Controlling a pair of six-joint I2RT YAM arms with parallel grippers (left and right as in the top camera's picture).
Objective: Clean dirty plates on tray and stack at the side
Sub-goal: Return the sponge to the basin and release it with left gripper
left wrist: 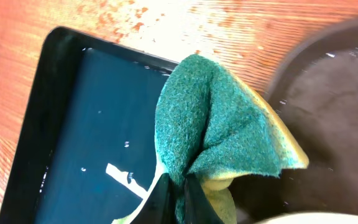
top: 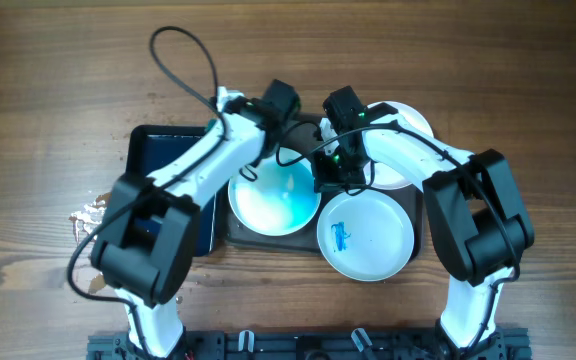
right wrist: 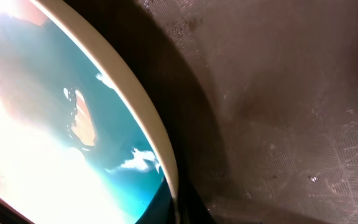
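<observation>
My L gripper [left wrist: 178, 194] is pinching the sponge [left wrist: 225, 118] tight, and the green scour face is folding up w/ the yellow side behind. The sponge is hanging over the gap btw the black tray [left wrist: 67, 130] and the grey tray [left wrist: 334, 106]. From overhead it's sitting at the far-left rim of the wet plate [top: 274, 197]; can't tell if it's touching.

My R gripper [right wrist: 178, 210] is clamping that plate's right rim, fingers pressed together on the edge. Blue-tinted water is covering the plate's face.

The wet plate is lying on the tray's left part, around the counter [top: 468, 60] centre. The black tray is lying just beside the grey one, toward the counter's left edge, w/ water droplets showing in it.

The smeared plate [top: 368, 235], w/ a blue mark near its centre, is sitting right of the wet one and hanging over the tray's side toward the counter's near edge. The third plate [top: 408, 125] is lying toward the far edge, partly under my R arm.
</observation>
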